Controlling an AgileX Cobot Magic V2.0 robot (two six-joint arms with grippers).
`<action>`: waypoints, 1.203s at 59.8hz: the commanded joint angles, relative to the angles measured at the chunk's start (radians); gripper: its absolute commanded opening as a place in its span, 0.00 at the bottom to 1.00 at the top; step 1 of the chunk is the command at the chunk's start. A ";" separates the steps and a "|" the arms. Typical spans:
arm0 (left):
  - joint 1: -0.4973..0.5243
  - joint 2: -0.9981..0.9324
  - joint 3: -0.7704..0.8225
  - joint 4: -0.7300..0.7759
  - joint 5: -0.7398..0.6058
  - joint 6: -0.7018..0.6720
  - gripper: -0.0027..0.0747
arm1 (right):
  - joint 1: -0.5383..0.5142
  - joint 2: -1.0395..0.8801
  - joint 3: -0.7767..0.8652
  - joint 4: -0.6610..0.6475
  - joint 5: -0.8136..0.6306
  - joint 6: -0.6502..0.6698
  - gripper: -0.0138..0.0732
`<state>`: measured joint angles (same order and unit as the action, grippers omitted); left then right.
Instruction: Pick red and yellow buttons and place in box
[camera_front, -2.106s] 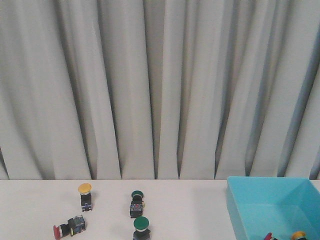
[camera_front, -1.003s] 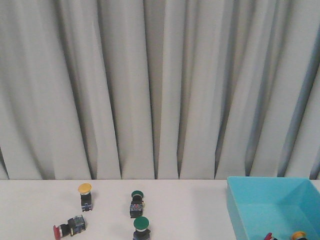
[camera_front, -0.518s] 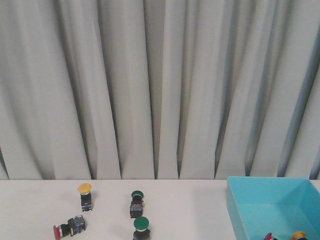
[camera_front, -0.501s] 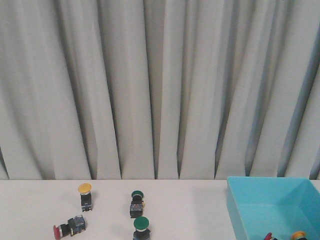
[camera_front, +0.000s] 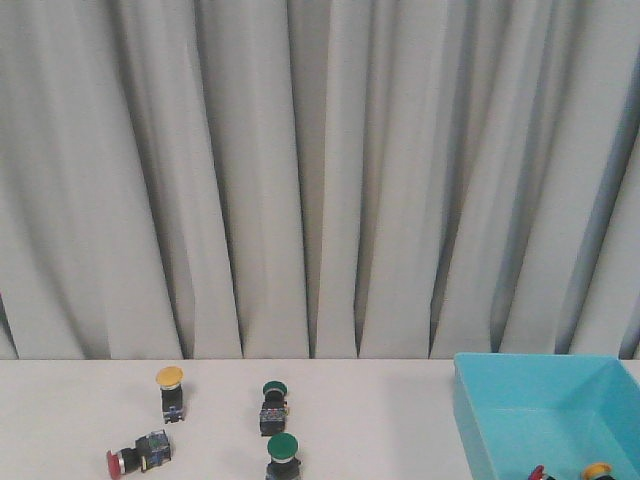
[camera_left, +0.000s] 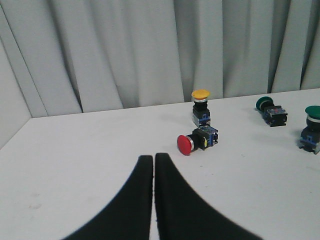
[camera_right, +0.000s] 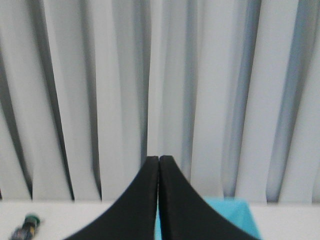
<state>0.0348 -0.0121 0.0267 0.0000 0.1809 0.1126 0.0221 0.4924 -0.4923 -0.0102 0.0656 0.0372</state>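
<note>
A yellow button (camera_front: 170, 392) stands upright on the white table at the left, also shown as the yellow button (camera_left: 201, 106). A red button (camera_front: 137, 454) lies on its side just in front of it, and the left wrist view shows this red button (camera_left: 196, 140) ahead of my left gripper (camera_left: 153, 157). That gripper is shut and empty, a short way from the red cap. The turquoise box (camera_front: 500, 420) sits at the right, with a red cap (camera_front: 537, 472) and a yellow cap (camera_front: 598, 470) inside. My right gripper (camera_right: 158, 158) is shut and empty, raised in front of the box (camera_right: 240, 215).
Two green-capped switches (camera_front: 273, 407) (camera_front: 283, 455) sit mid-table, right of the red and yellow buttons; the left wrist view shows them as green switches (camera_left: 270, 108) (camera_left: 313, 129). A grey curtain (camera_front: 320, 180) hangs behind the table. Another green switch (camera_right: 27, 225) shows in the right wrist view.
</note>
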 joint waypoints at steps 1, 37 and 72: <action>0.002 -0.014 0.011 -0.011 -0.072 -0.002 0.03 | 0.000 -0.069 0.093 -0.014 -0.095 0.014 0.15; 0.002 -0.014 0.011 -0.011 -0.072 -0.002 0.03 | 0.031 -0.523 0.536 -0.065 0.032 0.118 0.15; 0.002 -0.014 0.011 -0.011 -0.072 -0.002 0.03 | 0.070 -0.522 0.536 -0.076 0.034 0.070 0.15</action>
<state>0.0348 -0.0121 0.0267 0.0000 0.1819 0.1134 0.1279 -0.0092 0.0286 -0.1011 0.1700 0.1246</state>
